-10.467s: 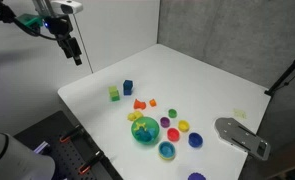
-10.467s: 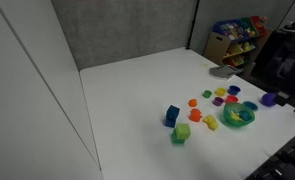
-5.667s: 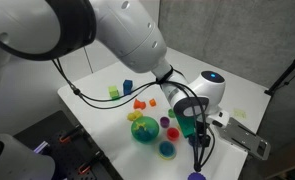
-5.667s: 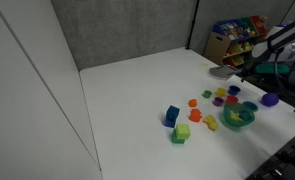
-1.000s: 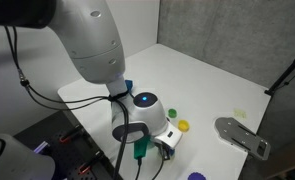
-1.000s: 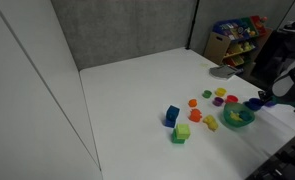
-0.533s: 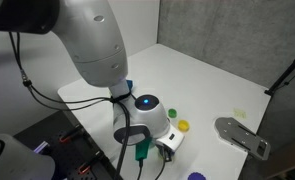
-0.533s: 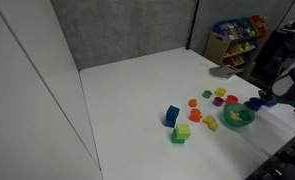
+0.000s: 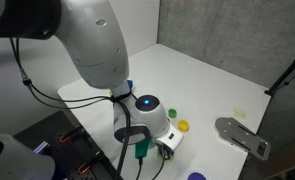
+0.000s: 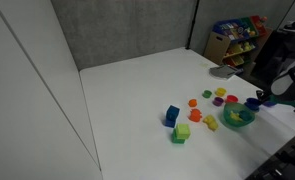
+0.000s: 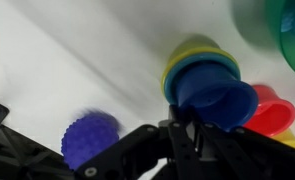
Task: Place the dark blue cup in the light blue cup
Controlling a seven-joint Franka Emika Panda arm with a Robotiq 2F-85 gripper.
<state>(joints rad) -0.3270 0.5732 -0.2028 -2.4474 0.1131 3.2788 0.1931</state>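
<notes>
In the wrist view a purple knobbly ball (image 11: 90, 136) lay at the left on the white surface (image 11: 67, 50). To its right the claw (image 11: 190, 128) reached in from the bottom edge. Its black fingers (image 11: 139, 148) were clenched on the near rim of the dark blue cup (image 11: 215, 95), which sat tilted in the grasp. Just behind that cup showed the rim of a yellow cup (image 11: 192, 52); whether the two touched could not be told. A red cup (image 11: 269, 110) sat just beside the dark blue cup on the right. A green bowl (image 11: 292, 35) filled the upper right corner.

In an exterior view a blue cube (image 10: 172, 115) stood well left of the bowl. The dark blue cup was a small blob just right of the bowl, at the tip of the arm (image 10: 287, 85).
</notes>
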